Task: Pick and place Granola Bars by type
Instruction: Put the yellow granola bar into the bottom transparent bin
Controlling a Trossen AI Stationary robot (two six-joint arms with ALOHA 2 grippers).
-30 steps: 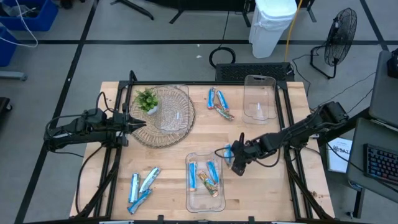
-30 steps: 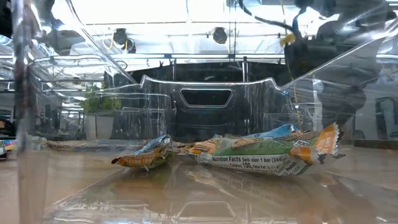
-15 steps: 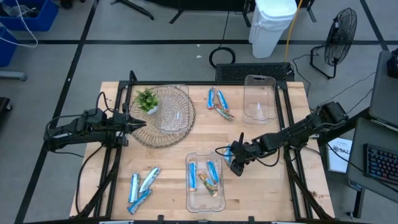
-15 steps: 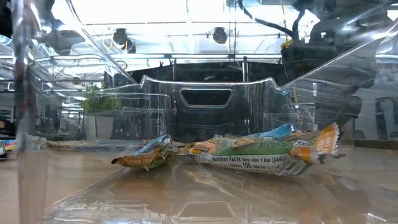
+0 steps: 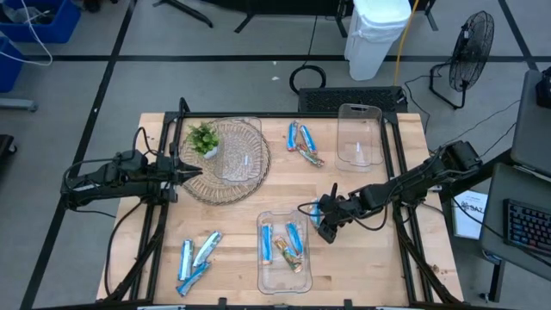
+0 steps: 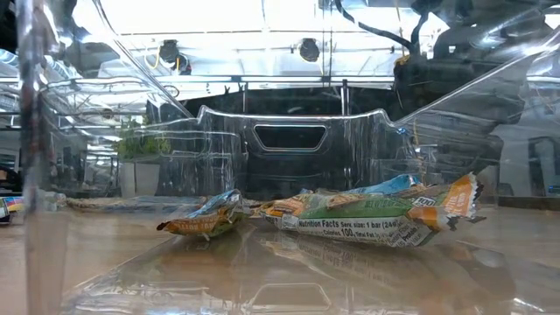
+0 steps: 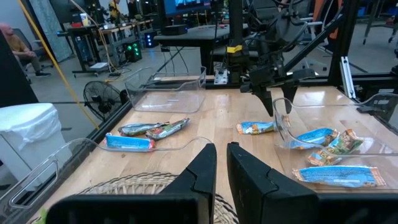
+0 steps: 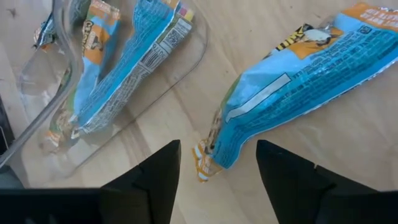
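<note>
On the wooden bench (image 5: 232,228) the right claw (image 8: 217,163) hangs spread wide over a blue granola bar (image 8: 292,106) – beside the clear tray (image 5: 263,274); the left claw (image 7: 221,163) waits nearly closed, empty, at the wicker basket (image 5: 250,176).

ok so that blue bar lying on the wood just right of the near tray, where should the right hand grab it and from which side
Take the blue bar across its flat middle, coming straight down from above. It lies flat on the bare table, just outside the clear tray, so only its two long edges offer the fingers purchase. The right hand hangs open above its crimped end; that end is thin and likely to slip, so shifting toward the body seems safer.
</note>
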